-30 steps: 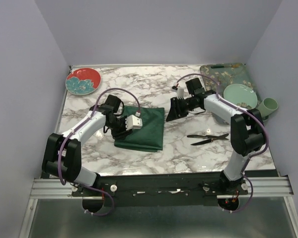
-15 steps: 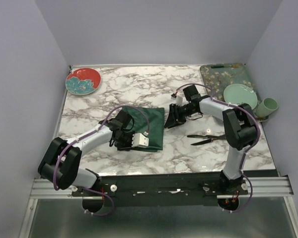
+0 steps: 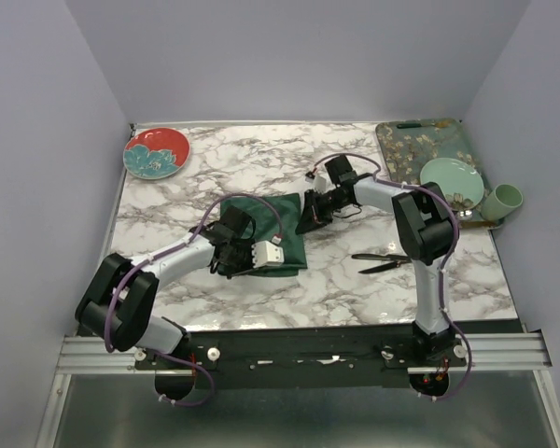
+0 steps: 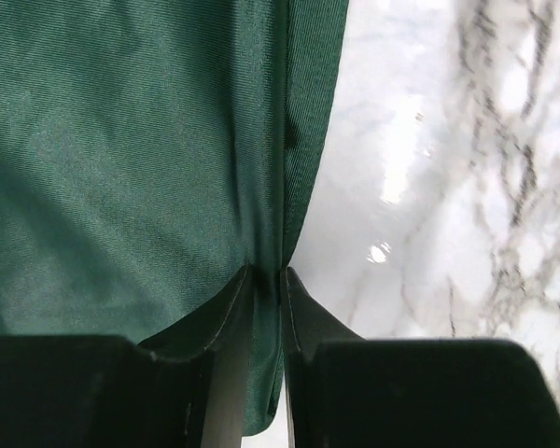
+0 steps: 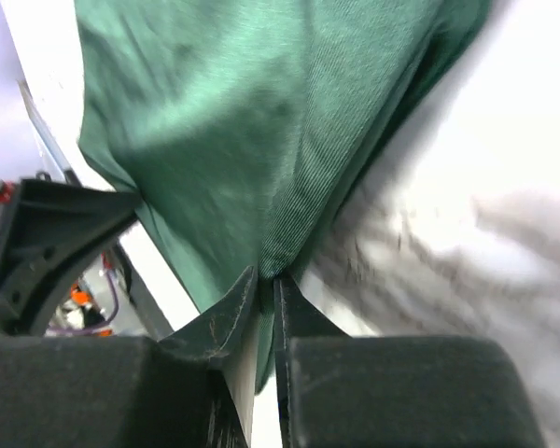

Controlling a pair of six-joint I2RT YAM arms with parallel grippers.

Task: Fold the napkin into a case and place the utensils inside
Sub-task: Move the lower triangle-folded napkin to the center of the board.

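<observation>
The dark green napkin (image 3: 271,229) lies folded on the marble table (image 3: 261,168), left of centre. My left gripper (image 3: 289,257) is shut on its near edge; the left wrist view shows cloth (image 4: 149,159) pinched between the two fingers. My right gripper (image 3: 305,224) is shut on the napkin's right edge, with green cloth (image 5: 252,121) clamped between its jaws in the right wrist view. The two black utensils (image 3: 389,260) lie crossed on the table to the right of the napkin, near the right arm.
A red floral plate (image 3: 156,151) sits at the back left. At the back right a teal floral tray (image 3: 420,140) holds a pale green plate (image 3: 451,175); a green cup (image 3: 506,199) stands beside it. Purple cables loop over both arms.
Both grippers have closed on the napkin's edges. The left gripper slid right along the cloth and the right arm swung left onto the right edge.
</observation>
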